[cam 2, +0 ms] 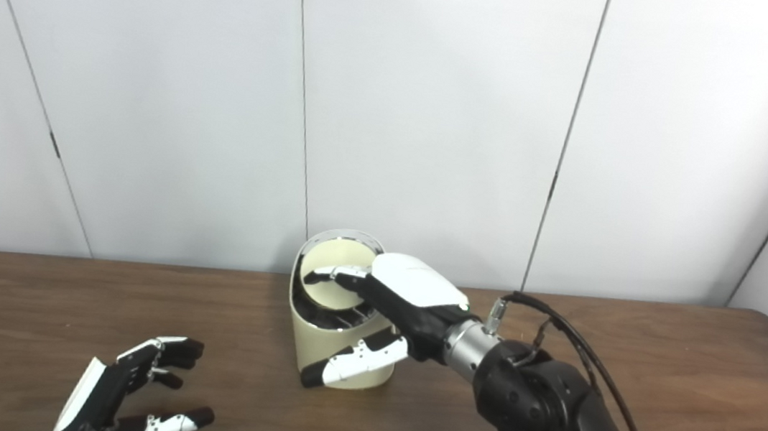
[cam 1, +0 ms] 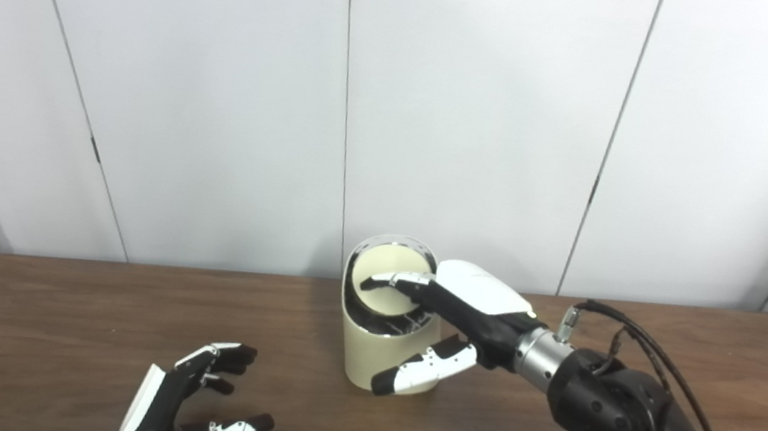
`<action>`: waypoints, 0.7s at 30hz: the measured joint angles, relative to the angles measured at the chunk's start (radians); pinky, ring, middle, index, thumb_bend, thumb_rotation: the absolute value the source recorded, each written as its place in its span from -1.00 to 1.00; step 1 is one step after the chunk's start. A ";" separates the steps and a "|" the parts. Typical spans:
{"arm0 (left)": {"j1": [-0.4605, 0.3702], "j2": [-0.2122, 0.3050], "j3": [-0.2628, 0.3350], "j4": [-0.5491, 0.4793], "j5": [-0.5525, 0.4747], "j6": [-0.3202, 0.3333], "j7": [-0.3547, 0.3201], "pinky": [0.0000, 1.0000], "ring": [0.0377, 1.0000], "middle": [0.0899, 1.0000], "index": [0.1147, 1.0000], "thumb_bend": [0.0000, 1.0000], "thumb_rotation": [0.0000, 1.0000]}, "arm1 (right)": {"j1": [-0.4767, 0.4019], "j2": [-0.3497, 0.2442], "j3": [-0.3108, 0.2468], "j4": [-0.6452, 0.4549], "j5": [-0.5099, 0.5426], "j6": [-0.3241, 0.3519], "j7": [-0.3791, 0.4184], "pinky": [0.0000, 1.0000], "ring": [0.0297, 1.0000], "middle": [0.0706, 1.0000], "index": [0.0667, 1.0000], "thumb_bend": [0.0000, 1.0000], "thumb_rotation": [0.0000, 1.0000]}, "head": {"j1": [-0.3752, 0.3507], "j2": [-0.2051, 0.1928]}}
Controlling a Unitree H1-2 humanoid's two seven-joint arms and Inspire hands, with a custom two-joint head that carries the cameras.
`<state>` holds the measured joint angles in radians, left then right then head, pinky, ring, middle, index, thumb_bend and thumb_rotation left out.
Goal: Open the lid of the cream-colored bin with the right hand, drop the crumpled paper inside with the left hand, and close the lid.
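Note:
The cream-colored bin (cam 1: 368, 355) stands on the brown table (cam 1: 53, 322) near the back wall. Its chrome-rimmed lid (cam 1: 388, 274) is tilted up toward the wall, cream face toward me. My right hand (cam 1: 467, 312) reaches in from the right. Its fingertips (cam 1: 383, 282) lie against the lid's face and its thumb (cam 1: 420, 373) hangs apart in front of the bin's body. The hand grips nothing. My left hand (cam 1: 190, 396) is open and empty, palm to the right, low over the table at the front left. No crumpled paper shows in either view.
White wall panels (cam 1: 440, 106) close off the scene right behind the bin. My right forearm (cam 1: 621, 416) with its cables crosses the table's right front. Bare wood lies between the left hand and the bin.

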<state>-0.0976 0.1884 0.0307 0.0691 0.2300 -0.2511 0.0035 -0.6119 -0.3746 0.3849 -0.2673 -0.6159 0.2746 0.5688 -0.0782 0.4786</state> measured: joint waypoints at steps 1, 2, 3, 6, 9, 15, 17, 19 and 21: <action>0.000 0.001 0.000 0.001 -0.001 -0.001 0.000 0.22 0.40 0.41 0.35 0.85 -0.42 | 0.000 -0.003 0.001 -0.002 -0.004 -0.001 0.006 0.62 0.74 0.71 0.70 0.99 0.56 | -0.006 0.000; 0.000 0.001 0.000 0.001 -0.001 -0.001 -0.001 0.20 0.39 0.41 0.35 0.86 -0.41 | -0.001 -0.003 0.004 -0.004 -0.009 -0.001 0.012 0.66 0.73 0.70 0.69 0.98 0.57 | -0.014 0.000; 0.000 0.001 0.000 0.001 0.000 -0.001 -0.001 0.18 0.38 0.40 0.35 0.86 -0.40 | -0.001 -0.005 0.007 -0.007 -0.015 -0.001 0.019 0.68 0.72 0.68 0.69 0.98 0.57 | -0.018 0.002; 0.000 0.002 0.000 0.001 0.001 -0.001 0.000 0.16 0.37 0.39 0.34 0.87 -0.40 | -0.017 -0.014 0.022 -0.015 -0.043 -0.001 0.053 0.57 0.69 0.66 0.67 0.99 0.55 | -0.029 0.003; -0.001 0.002 0.000 0.001 0.008 0.001 0.000 0.19 0.37 0.39 0.34 0.85 -0.42 | -0.049 -0.028 0.034 -0.015 -0.070 -0.001 0.093 0.49 0.70 0.68 0.67 1.00 0.54 | -0.031 0.005; -0.001 0.001 0.000 0.001 0.013 0.002 0.002 0.19 0.38 0.39 0.33 0.85 -0.43 | -0.108 -0.052 0.065 -0.012 -0.115 -0.005 0.182 0.72 0.72 0.68 0.68 1.00 0.56 | -0.032 0.008; -0.001 0.000 0.000 0.000 0.013 0.003 0.002 0.20 0.38 0.39 0.33 0.85 -0.43 | -0.126 -0.059 0.077 -0.006 -0.119 -0.006 0.205 0.72 0.72 0.69 0.68 1.00 0.57 | -0.031 0.008; -0.001 -0.001 -0.001 -0.001 0.013 0.003 0.002 0.19 0.38 0.39 0.33 0.84 -0.44 | -0.141 -0.060 0.083 0.002 -0.125 -0.006 0.220 0.70 0.71 0.69 0.68 1.00 0.59 | -0.031 0.008; -0.001 -0.001 -0.001 -0.001 0.012 0.003 0.002 0.19 0.38 0.39 0.33 0.84 -0.43 | -0.152 -0.059 0.089 0.006 -0.132 -0.006 0.230 0.69 0.72 0.71 0.68 1.00 0.60 | -0.031 0.009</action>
<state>-0.0989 0.1877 0.0299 0.0684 0.2418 -0.2478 0.0057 -0.7642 -0.4340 0.4736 -0.2611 -0.7484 0.2691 0.7988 -0.1089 0.4878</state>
